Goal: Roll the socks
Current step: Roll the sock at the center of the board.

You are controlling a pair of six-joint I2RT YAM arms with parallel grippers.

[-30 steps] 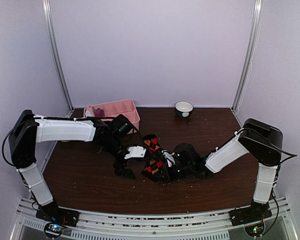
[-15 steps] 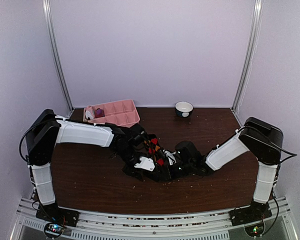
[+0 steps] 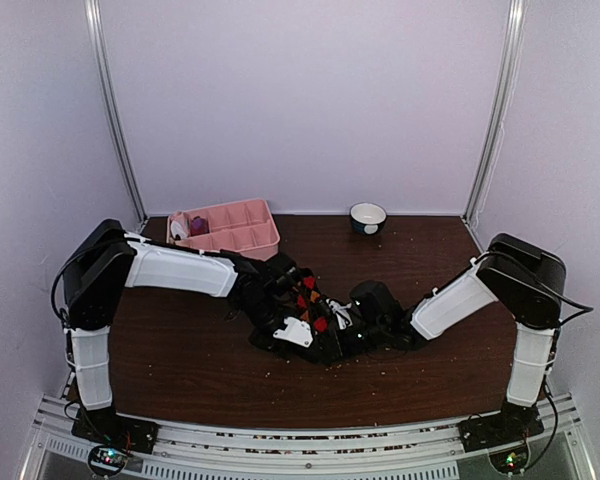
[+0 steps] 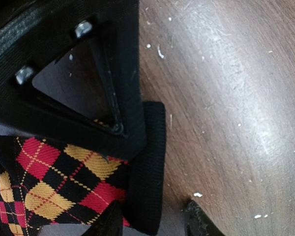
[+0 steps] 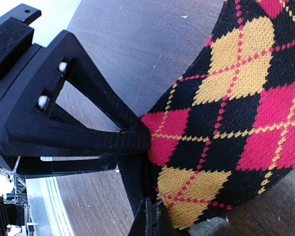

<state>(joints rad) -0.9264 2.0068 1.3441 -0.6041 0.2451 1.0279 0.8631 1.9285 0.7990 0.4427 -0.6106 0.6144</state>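
- Top external view: two arms meet over a black argyle sock [image 3: 305, 297] at the middle of the brown table [image 3: 180, 370]; the left arm reaches in from 9 o'clock, the right from 3 o'clock.
- The left gripper [image 3: 310, 342] sits at the sock's 6 o'clock end; the right gripper [image 3: 332, 328] is just beside it at 4 o'clock.
- Left wrist view: the sock lies on the table with its red and yellow diamonds at 7 o'clock; its black cuff runs down between the left fingertips [image 4: 110, 222]; the tip at 5 o'clock stands clear of the fabric. The left gripper does not yet have hold of the cuff.
- In the same view the right gripper's triangular finger [image 4: 125, 73] rests on the sock at 10 o'clock; pale specks [image 4: 197, 194] dot the bare wood.
- Right wrist view: the right gripper is clenched, tips together at 6 o'clock, pinching the sock's black edge; diamonds fill the frame from 12 to 4 o'clock; the left finger [image 5: 98, 91] touches the sock at 9 o'clock.
- A pink tray [image 3: 245, 240] stands at the sock's 11 o'clock by the far edge, with a purple item [image 3: 198, 226] in a left-end compartment; a bowl [image 3: 368, 216] stands at 1 o'clock; both are well apart from the sock.
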